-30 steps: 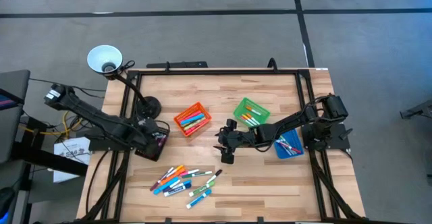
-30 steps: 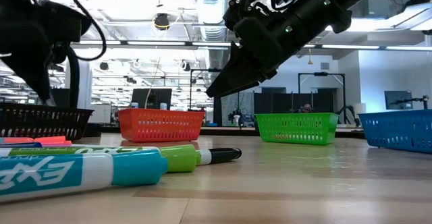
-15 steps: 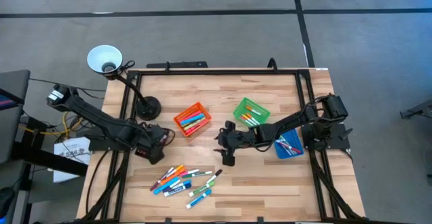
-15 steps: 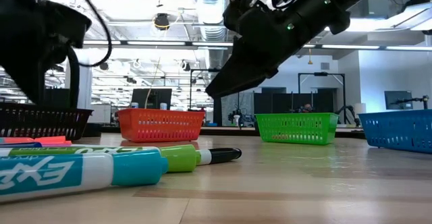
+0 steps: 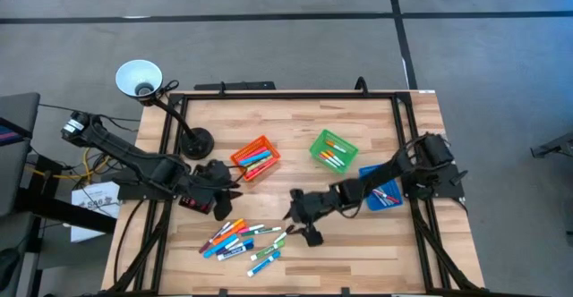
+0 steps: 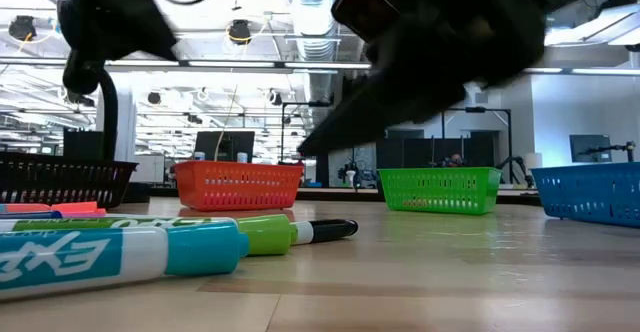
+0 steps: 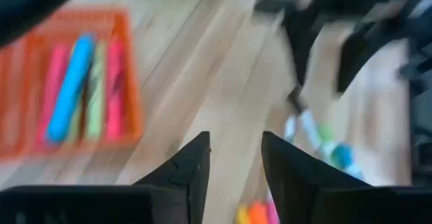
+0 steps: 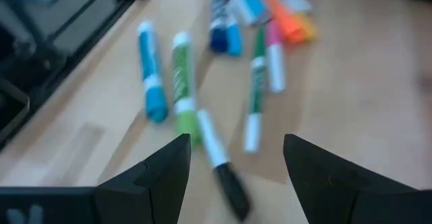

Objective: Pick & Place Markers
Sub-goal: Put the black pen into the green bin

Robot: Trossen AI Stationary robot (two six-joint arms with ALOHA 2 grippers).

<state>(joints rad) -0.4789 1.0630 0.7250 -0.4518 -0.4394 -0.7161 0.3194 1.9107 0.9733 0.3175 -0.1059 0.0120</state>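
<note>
Right hand (image 5: 298,226): fingers spread, empty, positioned just above the loose markers (image 5: 242,240) on the tabletop (image 5: 358,252). Left hand (image 5: 235,188): fingers spread, empty, near the orange bin (image 5: 254,157).

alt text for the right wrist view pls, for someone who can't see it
The open right gripper hangs empty over loose markers scattered on a wooden table. Nearest the fingers lie a white marker with a black cap, a blue marker and a thin green-and-white marker; orange and pink ones lie farther off.
</note>
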